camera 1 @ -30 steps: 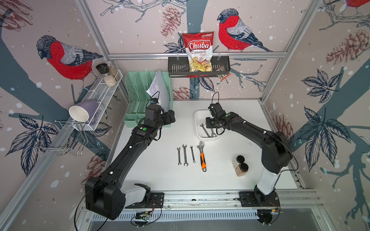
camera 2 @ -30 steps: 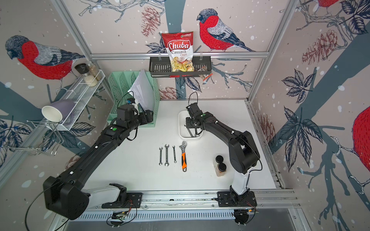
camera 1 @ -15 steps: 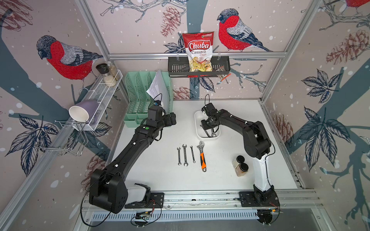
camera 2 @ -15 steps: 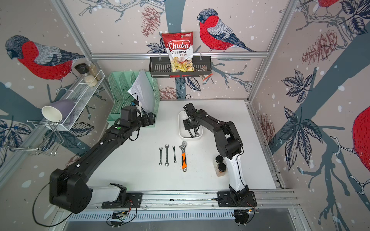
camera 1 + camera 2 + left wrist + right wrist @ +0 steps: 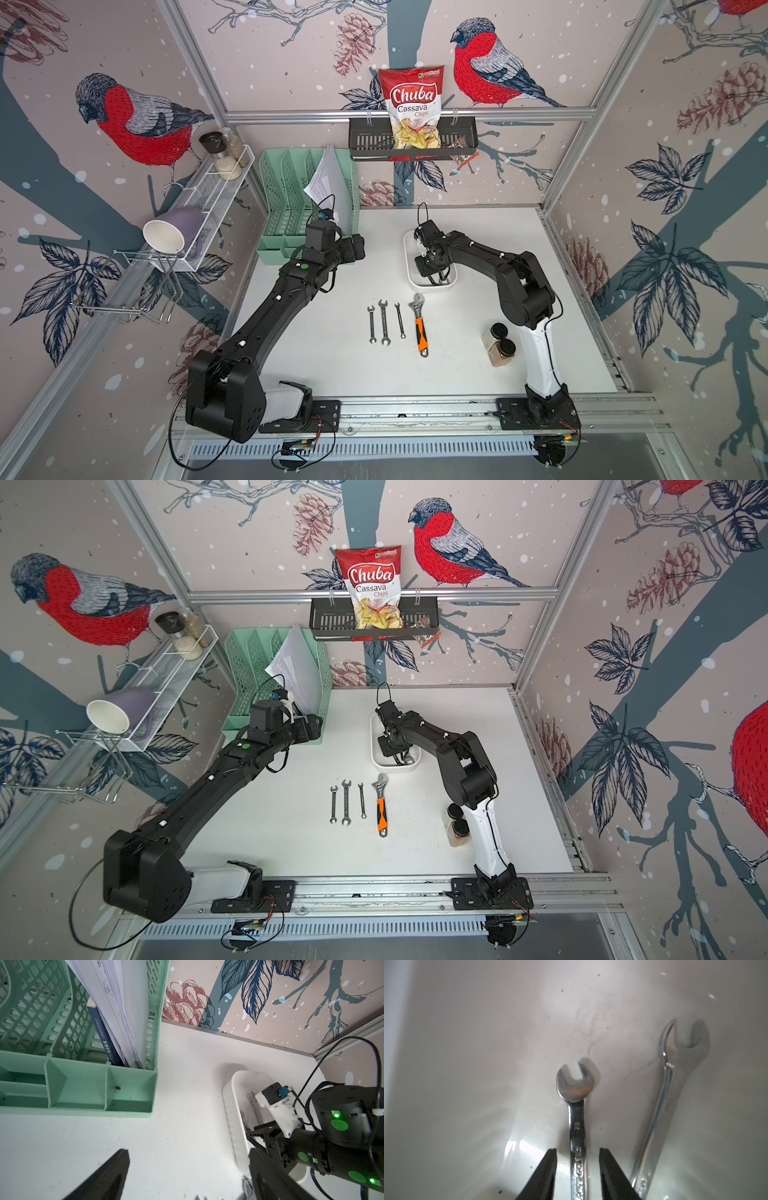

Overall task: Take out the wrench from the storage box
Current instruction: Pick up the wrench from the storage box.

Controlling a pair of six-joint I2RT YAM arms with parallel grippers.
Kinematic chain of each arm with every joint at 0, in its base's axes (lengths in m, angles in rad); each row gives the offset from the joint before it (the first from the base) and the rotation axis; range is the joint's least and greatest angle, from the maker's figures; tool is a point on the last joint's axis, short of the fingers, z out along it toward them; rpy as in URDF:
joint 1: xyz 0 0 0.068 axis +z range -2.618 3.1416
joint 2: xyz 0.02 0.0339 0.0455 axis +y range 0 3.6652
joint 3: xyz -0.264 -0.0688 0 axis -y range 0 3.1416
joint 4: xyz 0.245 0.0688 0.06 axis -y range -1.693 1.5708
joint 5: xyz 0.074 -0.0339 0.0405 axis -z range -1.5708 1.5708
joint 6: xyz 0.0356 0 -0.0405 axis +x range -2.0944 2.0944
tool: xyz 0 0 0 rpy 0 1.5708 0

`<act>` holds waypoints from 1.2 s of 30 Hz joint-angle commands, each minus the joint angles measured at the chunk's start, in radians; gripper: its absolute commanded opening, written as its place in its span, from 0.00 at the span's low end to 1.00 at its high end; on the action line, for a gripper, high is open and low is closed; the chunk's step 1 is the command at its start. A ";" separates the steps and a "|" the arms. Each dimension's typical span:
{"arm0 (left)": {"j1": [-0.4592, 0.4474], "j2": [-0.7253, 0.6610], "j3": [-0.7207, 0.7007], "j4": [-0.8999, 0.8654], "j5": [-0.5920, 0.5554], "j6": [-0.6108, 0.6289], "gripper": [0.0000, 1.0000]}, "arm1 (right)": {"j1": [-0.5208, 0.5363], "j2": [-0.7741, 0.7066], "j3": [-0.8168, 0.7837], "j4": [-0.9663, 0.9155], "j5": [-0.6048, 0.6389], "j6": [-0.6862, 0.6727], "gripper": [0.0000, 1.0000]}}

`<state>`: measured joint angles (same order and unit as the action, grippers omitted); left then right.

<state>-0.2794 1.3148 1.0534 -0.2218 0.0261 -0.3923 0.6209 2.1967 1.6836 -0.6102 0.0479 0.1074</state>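
The white storage box (image 5: pixel 409 270) stands at the table's back middle, seen in both top views (image 5: pixel 375 752). My right gripper (image 5: pixel 577 1151) reaches down into it, open, its fingers on either side of a small silver wrench (image 5: pixel 578 1126) with a gap on each side. A second, larger wrench (image 5: pixel 670 1095) lies beside it on the box floor. In the left wrist view the box (image 5: pixel 232 1113) shows a wrench (image 5: pixel 254 1103) beside the right arm's wrist. My left gripper (image 5: pixel 188 1150) hovers open and empty over the table, between the box and the green organiser.
Three small wrenches (image 5: pixel 384 322) and an orange-handled adjustable wrench (image 5: pixel 420 324) lie in a row in front of the box. Two spice jars (image 5: pixel 498 345) stand by the right arm. A mint-green file organiser (image 5: pixel 307 199) is at the back left, a black basket (image 5: pixel 365 143) on the rear wall.
The right arm has folded its elbow upward and brought its gripper down into the box, with the jaws a little wider. The left arm has edged downward.
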 commanded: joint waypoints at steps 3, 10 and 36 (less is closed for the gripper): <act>0.005 -0.008 -0.004 0.024 0.008 0.005 0.93 | 0.000 0.020 0.011 -0.010 0.024 -0.009 0.40; 0.007 -0.011 -0.004 0.024 0.003 0.004 0.93 | 0.002 0.038 0.000 -0.001 0.039 0.000 0.36; 0.022 -0.010 -0.008 0.024 0.009 0.006 0.94 | -0.013 0.026 0.054 -0.007 0.094 0.068 0.19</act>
<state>-0.2630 1.3075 1.0500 -0.2214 0.0257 -0.3923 0.6086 2.2242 1.7199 -0.5999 0.1268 0.1604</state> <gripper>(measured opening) 0.935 0.190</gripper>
